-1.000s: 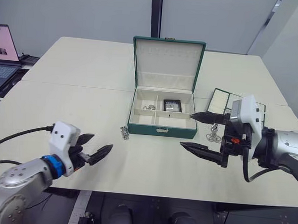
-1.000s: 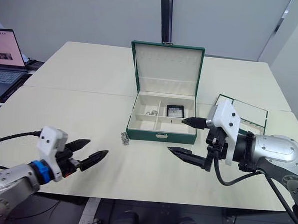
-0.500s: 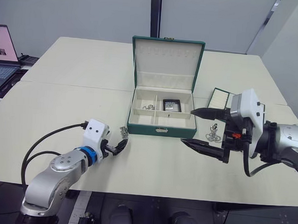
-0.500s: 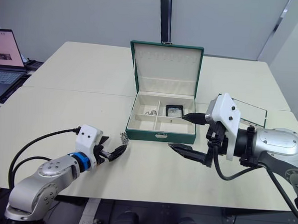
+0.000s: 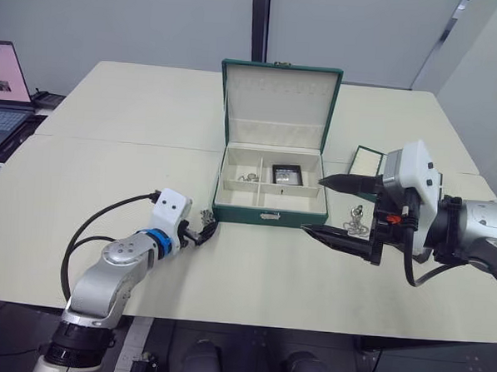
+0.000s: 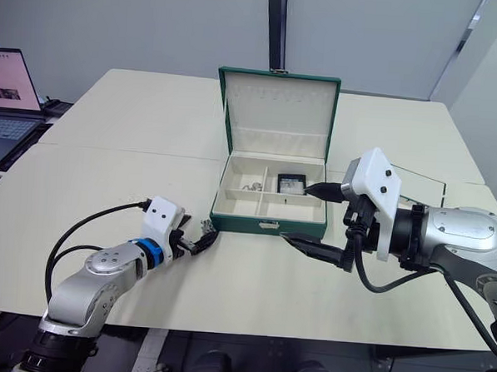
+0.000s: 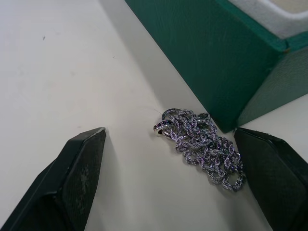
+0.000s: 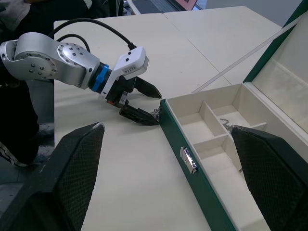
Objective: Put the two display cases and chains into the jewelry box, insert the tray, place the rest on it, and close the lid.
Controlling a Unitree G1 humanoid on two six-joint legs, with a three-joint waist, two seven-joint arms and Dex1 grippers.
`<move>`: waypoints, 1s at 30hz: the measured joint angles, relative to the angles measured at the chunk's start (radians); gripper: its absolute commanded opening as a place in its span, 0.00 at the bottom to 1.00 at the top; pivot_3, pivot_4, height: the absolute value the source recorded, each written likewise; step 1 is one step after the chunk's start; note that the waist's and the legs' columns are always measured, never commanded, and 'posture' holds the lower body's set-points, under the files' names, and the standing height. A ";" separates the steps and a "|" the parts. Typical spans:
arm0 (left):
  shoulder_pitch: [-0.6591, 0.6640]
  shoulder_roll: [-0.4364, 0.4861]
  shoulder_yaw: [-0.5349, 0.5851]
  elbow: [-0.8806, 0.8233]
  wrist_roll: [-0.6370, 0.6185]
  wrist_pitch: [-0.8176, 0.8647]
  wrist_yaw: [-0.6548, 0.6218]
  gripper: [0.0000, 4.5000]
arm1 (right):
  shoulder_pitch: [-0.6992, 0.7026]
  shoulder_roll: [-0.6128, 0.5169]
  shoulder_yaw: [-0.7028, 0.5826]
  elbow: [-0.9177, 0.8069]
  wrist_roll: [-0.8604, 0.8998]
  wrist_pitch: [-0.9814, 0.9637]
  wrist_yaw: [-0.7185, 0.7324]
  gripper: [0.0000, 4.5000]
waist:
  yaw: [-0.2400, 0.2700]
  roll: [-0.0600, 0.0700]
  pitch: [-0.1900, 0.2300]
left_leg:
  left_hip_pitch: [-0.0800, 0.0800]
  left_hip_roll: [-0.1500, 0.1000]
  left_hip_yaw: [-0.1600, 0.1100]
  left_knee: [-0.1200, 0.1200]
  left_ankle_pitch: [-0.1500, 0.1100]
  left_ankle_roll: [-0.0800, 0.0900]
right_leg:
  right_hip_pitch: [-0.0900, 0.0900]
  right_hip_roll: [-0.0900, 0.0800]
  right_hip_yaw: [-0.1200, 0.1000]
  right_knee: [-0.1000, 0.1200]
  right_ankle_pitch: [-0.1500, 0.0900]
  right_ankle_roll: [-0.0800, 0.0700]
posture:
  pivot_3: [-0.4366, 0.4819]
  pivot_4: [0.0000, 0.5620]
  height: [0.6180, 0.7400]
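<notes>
Jewelry box (image 5: pixel 270 205) open on the tabletop (image 5: pixel 108 154), lid upright. Inside: one display case (image 5: pixel 287 174) in the back right compartment, one chain (image 5: pixel 248 178) in the back left; front compartments bare. Second chain (image 7: pixel 202 144) lies on the tabletop just beside the box's front left corner, between my left fingers (image 7: pixel 79 168), spread wide, not touching it. Left forearm low over the tabletop. Right fingers (image 5: pixel 339 238) wide, hovering at the box's front right corner. Third chain (image 5: pixel 356 226) and tray (image 5: pixel 368 163) right of the box.
</notes>
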 measured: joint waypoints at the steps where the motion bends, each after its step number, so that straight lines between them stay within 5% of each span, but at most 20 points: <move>1: -0.008 -0.006 -0.004 0.006 0.006 -0.001 -0.003 0.97 | 0.000 -0.001 0.000 0.000 0.000 0.000 0.000 1.00 | 0.000 0.000 0.000 | 0.000 0.000 0.000 0.000 0.000 0.000 | 0.000 0.000 0.000 0.000 0.000 0.000 | 0.48 0.27 1.00; 8: -0.022 -0.022 -0.019 0.013 0.044 -0.011 -0.020 0.97 | 0.006 -0.009 -0.001 0.000 0.000 0.001 0.001 1.00 | 0.005 0.000 0.000 | 0.000 0.000 0.000 0.001 0.000 0.000 | 0.001 0.000 0.000 0.000 0.000 0.000 | 0.48 0.27 1.00; 11: -0.020 -0.024 -0.021 0.013 0.051 -0.015 -0.025 0.85 | 0.007 -0.010 -0.001 0.000 0.000 0.001 0.001 1.00 | 0.005 0.000 0.000 | 0.000 0.000 0.000 0.001 0.000 0.000 | 0.001 0.000 0.000 0.000 0.000 0.000 | 0.48 0.27 1.00; 22: 0.004 -0.026 -0.017 0.008 0.048 -0.037 -0.058 0.07 | 0.007 -0.010 -0.001 0.000 -0.001 0.001 0.001 1.00 | -0.001 0.000 0.000 | 0.001 0.000 0.000 0.000 0.000 0.000 | 0.001 0.000 0.000 0.000 0.000 0.000 | 0.48 0.27 1.00; 30: 0.031 -0.026 0.005 -0.025 0.048 -0.015 -0.041 0.03 | 0.007 -0.010 -0.001 0.000 -0.001 0.001 0.001 1.00 | -0.003 0.001 0.000 | 0.001 0.000 0.000 0.000 0.000 0.000 | 0.001 0.000 0.000 0.000 0.000 0.000 | 0.48 0.27 1.00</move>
